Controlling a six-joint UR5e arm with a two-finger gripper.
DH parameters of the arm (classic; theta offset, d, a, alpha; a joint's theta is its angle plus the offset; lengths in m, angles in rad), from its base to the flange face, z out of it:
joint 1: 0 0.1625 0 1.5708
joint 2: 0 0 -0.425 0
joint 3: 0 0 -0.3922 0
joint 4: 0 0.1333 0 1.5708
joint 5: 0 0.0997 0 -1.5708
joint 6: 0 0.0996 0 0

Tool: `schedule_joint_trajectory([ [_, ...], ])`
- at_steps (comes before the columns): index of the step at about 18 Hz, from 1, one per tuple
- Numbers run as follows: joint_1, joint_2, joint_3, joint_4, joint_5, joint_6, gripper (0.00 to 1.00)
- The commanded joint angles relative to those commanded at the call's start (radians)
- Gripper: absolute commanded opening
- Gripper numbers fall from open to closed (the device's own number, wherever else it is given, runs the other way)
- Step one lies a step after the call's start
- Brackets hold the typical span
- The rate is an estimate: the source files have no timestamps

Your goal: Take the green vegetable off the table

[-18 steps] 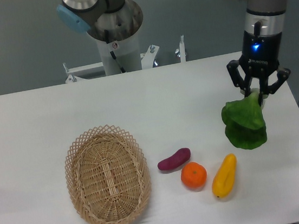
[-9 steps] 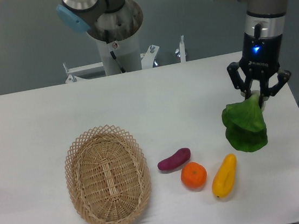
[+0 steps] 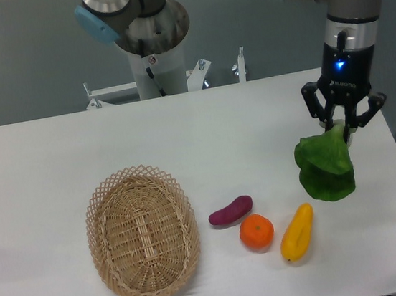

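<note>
The green vegetable (image 3: pixel 324 166) has broad dark green leaves and a pale stem at its top. It hangs at the right side of the white table (image 3: pixel 202 126), leaves downward. My gripper (image 3: pixel 341 128) points down at a slant over it and is shut on the stem end, which sits between the black fingers. The leaves' lower edge is well clear of the tabletop.
A woven wicker basket (image 3: pixel 142 231) lies at the front left. A purple eggplant piece (image 3: pixel 230 210), an orange (image 3: pixel 257 232) and a yellow elongated vegetable (image 3: pixel 297 232) sit in a row in front of the green vegetable. The table's right edge is near the gripper.
Nothing has visibly moved.
</note>
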Motion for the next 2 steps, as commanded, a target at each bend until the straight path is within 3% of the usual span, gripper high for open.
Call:
schedule_joint_trajectory([
  [2,0.0,0.0,0.0,0.0,0.0,0.0,0.35],
])
